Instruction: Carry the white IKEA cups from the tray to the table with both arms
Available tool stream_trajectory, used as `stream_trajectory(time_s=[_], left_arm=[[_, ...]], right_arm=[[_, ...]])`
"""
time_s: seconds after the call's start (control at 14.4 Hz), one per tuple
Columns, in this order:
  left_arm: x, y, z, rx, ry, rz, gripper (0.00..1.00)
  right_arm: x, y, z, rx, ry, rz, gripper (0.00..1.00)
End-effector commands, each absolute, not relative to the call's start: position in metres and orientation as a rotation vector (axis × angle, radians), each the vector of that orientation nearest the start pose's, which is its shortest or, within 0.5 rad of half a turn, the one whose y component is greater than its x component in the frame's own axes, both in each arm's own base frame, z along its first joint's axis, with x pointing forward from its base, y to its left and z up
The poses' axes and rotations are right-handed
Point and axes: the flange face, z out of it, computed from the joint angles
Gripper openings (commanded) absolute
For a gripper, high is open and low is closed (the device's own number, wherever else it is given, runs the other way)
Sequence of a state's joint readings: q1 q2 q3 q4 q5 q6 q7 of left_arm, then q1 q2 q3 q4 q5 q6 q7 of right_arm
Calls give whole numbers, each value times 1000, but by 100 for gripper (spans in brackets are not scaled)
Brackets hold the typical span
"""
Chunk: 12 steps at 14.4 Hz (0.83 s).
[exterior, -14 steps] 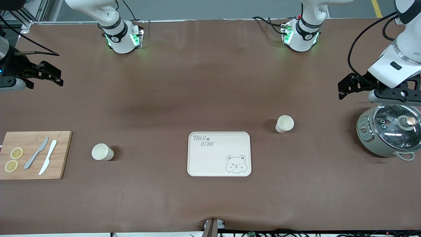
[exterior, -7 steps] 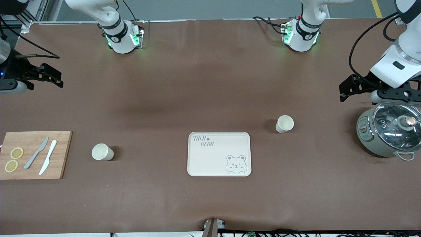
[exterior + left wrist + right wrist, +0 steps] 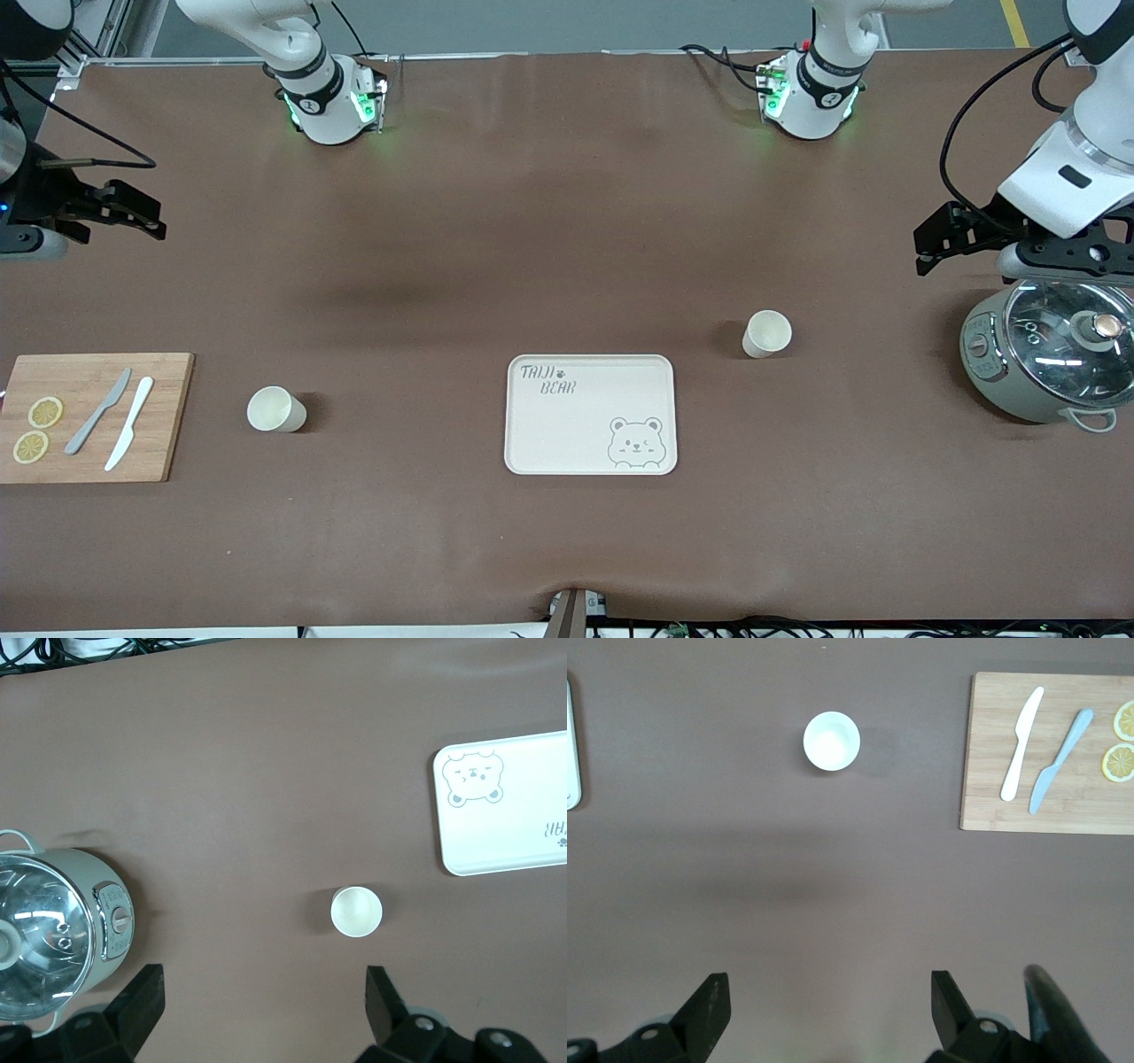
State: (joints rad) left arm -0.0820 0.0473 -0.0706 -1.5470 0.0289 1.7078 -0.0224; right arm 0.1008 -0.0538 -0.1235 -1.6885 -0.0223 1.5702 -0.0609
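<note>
Already both cups stand upright on the worktop [image 3: 567, 221] and the tray [image 3: 532, 443] lies bare between them. One cup [image 3: 767, 333] sits just off the tray's corner toward the left arm's end, slightly farther from the front camera than the tray; the other cup [image 3: 275, 409] sits well apart toward the right arm's end, beside the cutting board [image 3: 168, 416]. The left claw [image 3: 939, 237] hangs over the worktop next to the cooker [image 3: 1045, 354], fingers spread wide and empty. The right claw [image 3: 133, 209] hovers over the worktop's edge at its own end, likewise spread and empty.

The cups look light, stiff and smooth, probably slippery and easy to tip. A pinch across the rim wall, one finger inside and one outside, or a squeeze around the tapered body near the top, seems the safest hold.
</note>
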Motion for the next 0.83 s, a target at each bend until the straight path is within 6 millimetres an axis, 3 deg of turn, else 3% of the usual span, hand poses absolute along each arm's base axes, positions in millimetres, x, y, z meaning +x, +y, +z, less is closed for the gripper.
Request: stream_trajectory(time_s=[0.0,0.76], left_arm=[[578,-86,625,-3126,201,-203,100],[575,-76,629,-3124,179,-194,100]], right_arm=[[532,0,599,-3189,-82,89,100],[535,6,596,-3188,-98,86,100]])
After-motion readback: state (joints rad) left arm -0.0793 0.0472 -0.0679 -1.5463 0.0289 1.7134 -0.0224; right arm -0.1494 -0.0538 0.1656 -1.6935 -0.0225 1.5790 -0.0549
